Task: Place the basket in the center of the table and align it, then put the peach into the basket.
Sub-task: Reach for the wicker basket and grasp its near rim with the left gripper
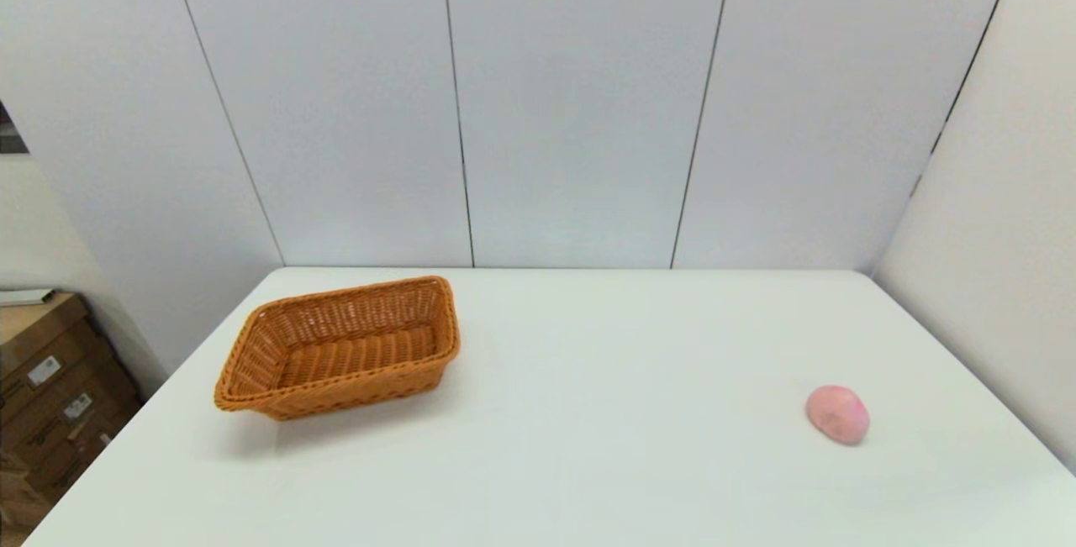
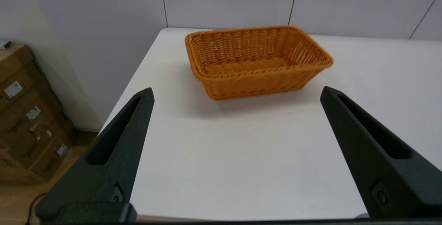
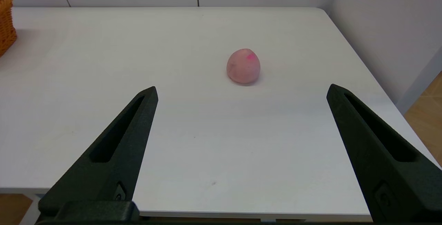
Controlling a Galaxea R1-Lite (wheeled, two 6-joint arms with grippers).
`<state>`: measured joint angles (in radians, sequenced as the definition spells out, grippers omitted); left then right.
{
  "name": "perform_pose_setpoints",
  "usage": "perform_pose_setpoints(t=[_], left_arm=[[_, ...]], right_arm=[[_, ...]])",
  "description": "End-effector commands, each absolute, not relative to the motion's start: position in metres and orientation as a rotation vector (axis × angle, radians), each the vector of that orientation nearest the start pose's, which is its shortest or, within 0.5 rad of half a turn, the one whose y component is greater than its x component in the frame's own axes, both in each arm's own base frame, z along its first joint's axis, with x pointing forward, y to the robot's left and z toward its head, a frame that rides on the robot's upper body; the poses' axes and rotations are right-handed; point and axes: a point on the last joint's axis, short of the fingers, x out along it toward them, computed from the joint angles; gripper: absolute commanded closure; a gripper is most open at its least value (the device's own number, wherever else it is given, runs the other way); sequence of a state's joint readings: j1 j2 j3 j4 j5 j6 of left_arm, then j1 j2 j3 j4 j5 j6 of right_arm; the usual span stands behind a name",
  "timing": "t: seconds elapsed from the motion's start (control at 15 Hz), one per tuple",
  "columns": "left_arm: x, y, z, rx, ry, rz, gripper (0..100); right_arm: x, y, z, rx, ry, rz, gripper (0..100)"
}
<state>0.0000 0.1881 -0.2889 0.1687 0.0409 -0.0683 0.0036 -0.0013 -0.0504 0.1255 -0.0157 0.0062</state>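
The orange-brown wicker basket (image 1: 340, 347) stands empty on the white table (image 1: 588, 412), left of its middle and turned at a slant to the table's edges. The pale pink peach (image 1: 837, 414) lies alone far to the right. Neither arm shows in the head view. In the left wrist view the left gripper (image 2: 236, 92) hangs open over the table's near edge, well short of the basket (image 2: 255, 61). The right gripper (image 3: 241, 88) is likewise open and held back from the peach (image 3: 243, 66), which sits beyond its fingertips.
Stacked cardboard boxes (image 1: 50, 379) stand on the floor past the table's left edge. A panelled wall runs behind the table and a side wall (image 1: 992, 219) closes it on the right.
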Motion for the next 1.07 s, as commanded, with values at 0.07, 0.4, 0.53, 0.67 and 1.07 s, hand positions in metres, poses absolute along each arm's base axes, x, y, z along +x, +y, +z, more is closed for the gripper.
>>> perform_pose_setpoints(t=[0.07, 0.4, 0.53, 0.67, 1.07], left_arm=[[0.078, 0.001, 0.236, -0.219, 0.328, 0.091, 0], [0.224, 0.023, 0.225, -0.296, 0.636, 0.227, 0], [0.257, 0.032, 0.207, -0.312, 0.761, 0.263, 0], [0.281, 0.042, 0.19, -0.364, 0.868, 0.307, 0], [0.327, 0.066, 0.126, -0.412, 1.057, 0.35, 0]], right_arm=[[-0.027, 0.0, 0.076, 0.005, 0.074, -0.011, 0], [-0.027, 0.0, 0.076, 0.005, 0.074, -0.014, 0], [-0.027, 0.0, 0.076, 0.004, 0.075, -0.014, 0], [-0.027, 0.0, 0.076, 0.004, 0.075, -0.014, 0], [-0.027, 0.0, 0.076, 0.004, 0.075, -0.014, 0]])
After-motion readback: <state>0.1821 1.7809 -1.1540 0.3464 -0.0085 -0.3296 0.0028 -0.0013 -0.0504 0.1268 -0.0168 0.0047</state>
